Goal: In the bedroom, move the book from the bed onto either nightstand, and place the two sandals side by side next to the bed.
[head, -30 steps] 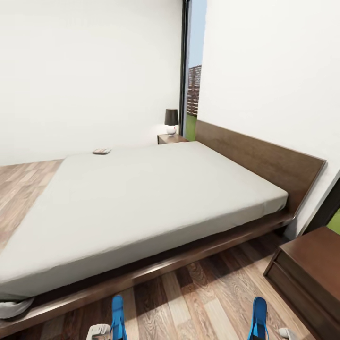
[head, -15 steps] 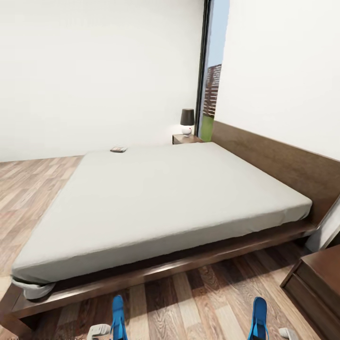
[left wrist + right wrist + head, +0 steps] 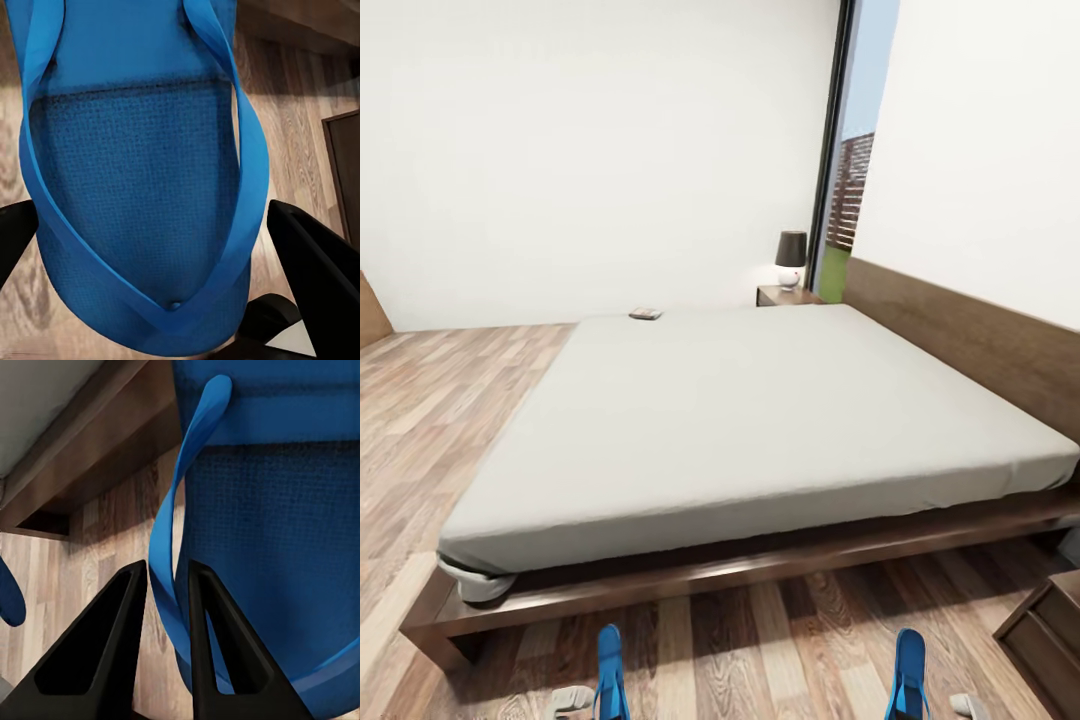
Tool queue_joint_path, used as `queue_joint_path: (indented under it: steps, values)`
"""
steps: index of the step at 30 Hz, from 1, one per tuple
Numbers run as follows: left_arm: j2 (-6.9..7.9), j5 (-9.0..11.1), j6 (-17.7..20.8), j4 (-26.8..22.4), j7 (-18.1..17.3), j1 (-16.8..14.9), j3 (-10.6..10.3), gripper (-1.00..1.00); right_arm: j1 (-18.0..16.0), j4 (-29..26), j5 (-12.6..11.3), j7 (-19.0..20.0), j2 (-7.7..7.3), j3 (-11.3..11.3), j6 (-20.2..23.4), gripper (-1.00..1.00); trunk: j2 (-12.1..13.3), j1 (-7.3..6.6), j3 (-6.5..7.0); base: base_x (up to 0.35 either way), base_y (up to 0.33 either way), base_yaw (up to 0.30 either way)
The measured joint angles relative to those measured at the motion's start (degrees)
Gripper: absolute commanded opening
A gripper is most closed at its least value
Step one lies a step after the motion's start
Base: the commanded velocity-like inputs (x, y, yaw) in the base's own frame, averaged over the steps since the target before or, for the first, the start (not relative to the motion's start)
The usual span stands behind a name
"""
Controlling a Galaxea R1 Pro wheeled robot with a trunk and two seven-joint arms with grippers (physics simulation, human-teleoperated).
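Right tool [image 3: 165,622] clamps strap of blue sandal [image 3: 277,547]; bed frame [image 3: 97,465], plank floor [image 3: 112,525] beyond.

There are no words, numbers or signs that can be read here. The small dark book [image 3: 645,314] lying on the far edge of the big white bed [image 3: 760,420] is much too tiny and blurry for any letters on its cover to show. The two bright blue flip-flops [image 3: 142,187] [image 3: 277,532] have plain bumpy soles with no brand name on them. The white walls, the brown wooden floor and the little dark lamp [image 3: 791,259] have no writing on them.
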Motion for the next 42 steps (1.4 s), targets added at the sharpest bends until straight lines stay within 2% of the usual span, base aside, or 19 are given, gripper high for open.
queue_joint_path:
  steps: [23, 42]
  values:
    - [0.0, 0.04, 0.0, 0.07, 0.0, 0.0, 0.02, -1.0, 0.0, 0.03, 0.0, 0.0, 0.0, 0.01, 0.0, -1.0, 0.0, 0.01, 0.0, -0.017, 0.0, 0.215]
    - [0.03, 0.07, 0.0, 0.09, 0.01, -0.01, 0.07, -1.0, 0.02, -0.02, 0.0, 0.01, -0.01, 0.0, 0.0, -1.0, 0.0, 0.01, 0.0, -0.119, 0.0, 0.012]
